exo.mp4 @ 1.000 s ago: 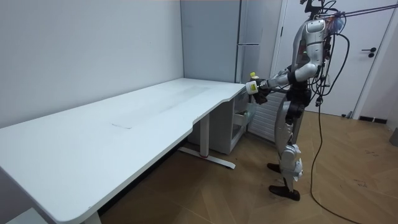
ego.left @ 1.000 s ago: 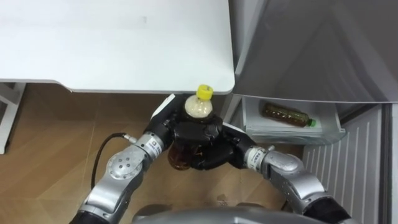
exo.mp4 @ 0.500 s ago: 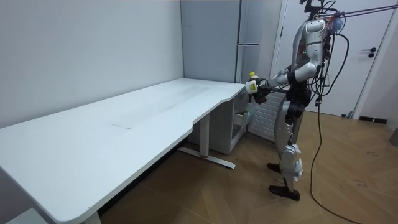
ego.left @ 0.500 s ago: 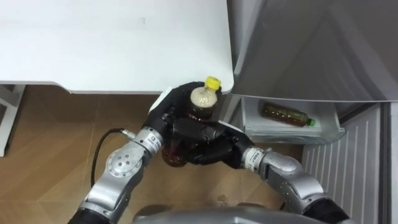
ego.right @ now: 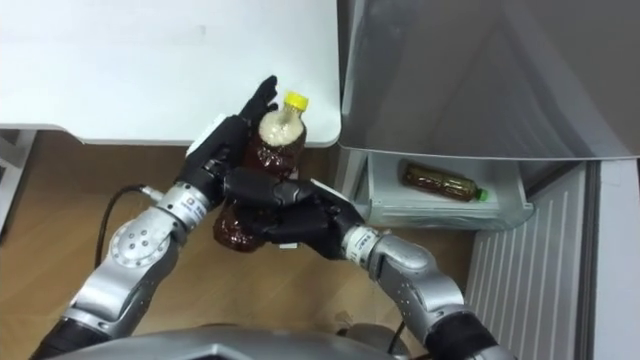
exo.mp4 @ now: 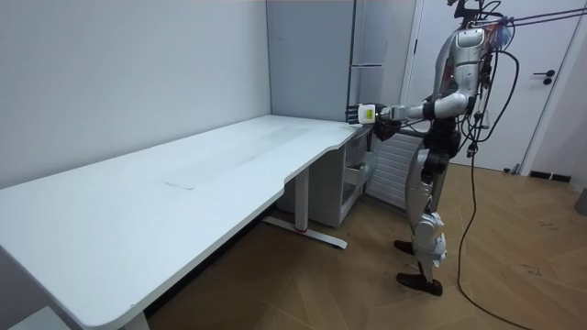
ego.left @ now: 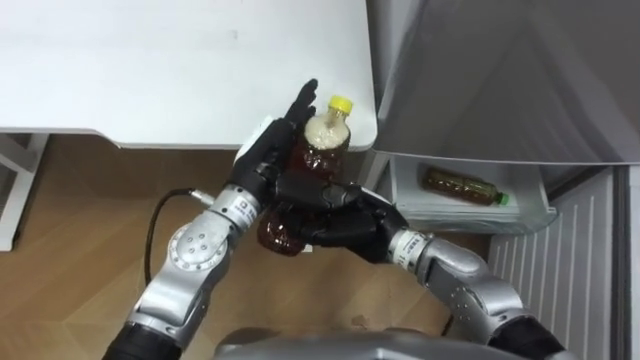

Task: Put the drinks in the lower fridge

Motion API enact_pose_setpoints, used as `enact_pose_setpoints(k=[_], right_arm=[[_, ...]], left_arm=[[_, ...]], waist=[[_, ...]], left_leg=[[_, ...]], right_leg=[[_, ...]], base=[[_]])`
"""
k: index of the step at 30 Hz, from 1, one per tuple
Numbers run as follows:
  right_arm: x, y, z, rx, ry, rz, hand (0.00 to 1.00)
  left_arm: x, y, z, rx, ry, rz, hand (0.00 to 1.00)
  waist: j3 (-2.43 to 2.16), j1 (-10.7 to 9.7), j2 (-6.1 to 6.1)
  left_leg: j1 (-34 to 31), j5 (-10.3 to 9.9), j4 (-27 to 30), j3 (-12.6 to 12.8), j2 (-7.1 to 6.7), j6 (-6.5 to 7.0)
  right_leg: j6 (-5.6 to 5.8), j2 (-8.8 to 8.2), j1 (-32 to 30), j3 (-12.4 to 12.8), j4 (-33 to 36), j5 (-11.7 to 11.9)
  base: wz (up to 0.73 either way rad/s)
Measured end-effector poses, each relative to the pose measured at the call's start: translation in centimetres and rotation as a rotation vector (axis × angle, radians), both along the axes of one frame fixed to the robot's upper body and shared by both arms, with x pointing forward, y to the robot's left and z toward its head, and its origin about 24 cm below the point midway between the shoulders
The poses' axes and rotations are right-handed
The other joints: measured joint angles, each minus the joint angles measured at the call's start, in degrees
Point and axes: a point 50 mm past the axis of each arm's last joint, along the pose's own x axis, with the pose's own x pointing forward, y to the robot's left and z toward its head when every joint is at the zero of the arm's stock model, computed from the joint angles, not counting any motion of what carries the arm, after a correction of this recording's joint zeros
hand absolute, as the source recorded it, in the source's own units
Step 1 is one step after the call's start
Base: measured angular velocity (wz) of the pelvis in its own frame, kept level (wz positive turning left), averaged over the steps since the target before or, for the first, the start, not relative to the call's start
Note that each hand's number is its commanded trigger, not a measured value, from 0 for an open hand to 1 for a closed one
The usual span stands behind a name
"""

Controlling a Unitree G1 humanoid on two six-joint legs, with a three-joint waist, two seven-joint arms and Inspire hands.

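While the left hand (ego.left: 264,165) touches it, the right hand (ego.left: 338,218) grips the bottle (ego.left: 321,148).

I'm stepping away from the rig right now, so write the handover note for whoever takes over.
Left hand: open, straight fingers against the yellow-capped bottle.
Right hand: shut round that bottle, held tilted near the table corner.
Done: a green-capped bottle lies on its side in the open lower fridge drawer.
Left: put the held bottle in the drawer.
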Motion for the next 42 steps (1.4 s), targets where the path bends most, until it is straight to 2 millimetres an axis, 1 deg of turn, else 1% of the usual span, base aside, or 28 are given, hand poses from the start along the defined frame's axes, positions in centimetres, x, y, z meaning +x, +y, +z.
enact_pose_setpoints(k=[2,3,5,6,8,11,15,19,21,23,26,29,31,33,36,37,42], right_arm=[[0.2,0.0,0.5,0.051,-0.021,-0.017,1.00],[0.3,0.0,0.5,0.060,-0.026,-0.021,1.00],[0.5,-0.2,0.9,0.089,-0.045,-0.039,1.00],[0.5,-0.3,0.9,0.091,-0.051,-0.039,1.00],[0.5,-0.8,0.9,0.082,-0.053,-0.041,1.00],[0.3,-1.2,0.7,0.073,-0.049,-0.032,1.00],[0.2,-1.3,0.7,0.074,-0.050,-0.027,1.00],[0.3,-1.6,0.8,0.072,-0.056,-0.027,1.00],[0.2,-1.9,0.7,0.069,-0.057,-0.034,1.00],[-0.2,-2.4,0.6,0.069,-0.058,-0.063,1.00],[-0.8,-2.9,0.2,0.062,-0.041,-0.085,1.00],[-1.3,-3.4,-0.1,0.059,-0.023,-0.110,1.00],[-1.5,-3.6,-0.2,0.057,-0.017,-0.116,1.00],[-2.0,-3.7,-0.3,0.058,-0.007,-0.125,1.00],[-2.4,-3.7,-0.5,0.056,0.006,-0.131,1.00],[-2.5,-3.7,-0.6,0.047,0.008,-0.131,1.00],[-2.4,-3.7,-0.6,0.021,0.001,-0.136,1.00]], left_arm=[[0.5,0.1,1.3,-0.010,-0.069,0.015,0.00],[0.6,0.2,1.7,-0.013,-0.086,0.022,0.00],[1.1,0.6,3.5,-0.018,-0.174,0.052,0.00],[1.1,0.8,4.0,-0.020,-0.200,0.062,0.00],[1.5,1.5,5.5,-0.035,-0.285,0.104,0.00],[1.5,1.9,7.2,-0.055,-0.362,0.143,0.00],[1.3,2.0,8.5,-0.075,-0.432,0.170,0.00],[1.3,3.0,9.6,-0.092,-0.505,0.240,0.00],[1.3,3.7,10.2,-0.102,-0.536,0.295,0.00],[1.0,4.5,11.7,-0.111,-0.615,0.374,0.00],[0.3,5.4,13.6,-0.133,-0.737,0.458,0.00],[-0.1,6.2,14.2,-0.123,-0.809,0.539,0.00],[-0.2,6.7,14.3,-0.125,-0.820,0.587,0.00],[-0.4,7.2,14.3,-0.112,-0.835,0.646,0.00],[-0.5,7.5,14.3,-0.111,-0.848,0.689,0.00],[-0.7,7.7,14.3,-0.116,-0.852,0.710,0.00],[-1.2,9.6,13.4,-0.077,-0.844,0.847,0.00]], waist=[[0.07,0.2,0.39],[0.08,0.2,0.49],[0.17,0.3,0.69],[0.23,0.3,0.77],[0.40,0.2,1.14],[0.39,0.3,1.17],[0.37,0.2,1.16],[0.35,0.5,1.20],[0.33,0.7,1.21],[0.30,1.4,1.24],[0.19,2.4,1.39],[0.06,3.4,1.59],[0.05,3.9,1.60],[-0.06,4.8,1.65],[-0.08,5.1,1.70],[-0.17,5.2,1.85],[-0.35,5.4,2.10]], left_leg=[[0.8,0.0,-0.1,0.0,0.07,0.00],[1.0,0.0,-0.2,-0.1,0.11,-0.01],[1.3,0.0,-0.4,0.0,0.23,-0.02],[1.3,0.0,-0.4,0.0,0.24,-0.02],[1.3,0.0,-0.5,-0.1,0.24,-0.02],[1.2,0.0,-0.5,-0.4,0.24,-0.03],[1.3,0.0,-0.5,-0.6,0.19,-0.03],[2.1,0.0,-0.5,-0.7,0.20,-0.03],[2.5,0.0,-0.5,-1.2,0.23,-0.04],[2.7,0.0,-0.9,-1.4,0.23,-0.05],[3.3,0.0,-1.1,-1.4,0.26,-0.07],[4.2,0.0,-1.4,-1.4,0.26,-0.07],[4.6,0.0,-1.5,-1.5,0.25,-0.07],[4.9,0.0,-1.5,-1.5,0.23,-0.07],[5.2,0.0,-1.5,-2.0,0.18,-0.07],[5.2,0.0,-1.6,-2.1,0.14,-0.08],[5.2,0.1,-1.3,-2.3,0.12,-0.18]], right_leg=[[-0.02,0.13,1.0,-0.2,-0.7,0.0],[-0.02,0.18,1.3,-0.2,-0.9,0.1],[-0.02,0.35,1.5,0.1,-0.9,0.1],[-0.02,0.34,1.4,0.0,-0.9,0.1],[-0.02,0.32,1.6,-0.2,-0.9,0.1],[-0.02,0.28,1.6,-0.5,-1.0,0.1],[-0.01,0.22,1.8,-0.6,-1.1,0.1],[-0.01,0.30,2.4,-0.6,-1.6,0.1],[-0.01,0.38,3.0,-0.6,-1.8,0.1],[-0.01,0.42,2.9,-0.6,-1.8,0.1],[0.00,0.48,3.5,-0.5,-1.8,0.1],[0.05,0.51,4.5,-0.5,-1.9,0.0],[0.05,0.50,5.0,-0.5,-1.9,0.0],[0.05,0.50,5.2,-0.5,-1.9,0.0],[0.04,0.46,5.8,-0.8,-2.0,0.0],[0.04,0.45,5.9,-0.9,-2.0,0.0],[-0.04,0.43,5.8,-0.9,-2.0,-0.1]], base=[[0.00],[0.00],[0.00],[0.00],[0.02],[0.04],[0.02],[0.00],[0.00],[0.00],[-0.01],[0.00],[0.00],[0.00],[0.06],[0.04],[0.00]])
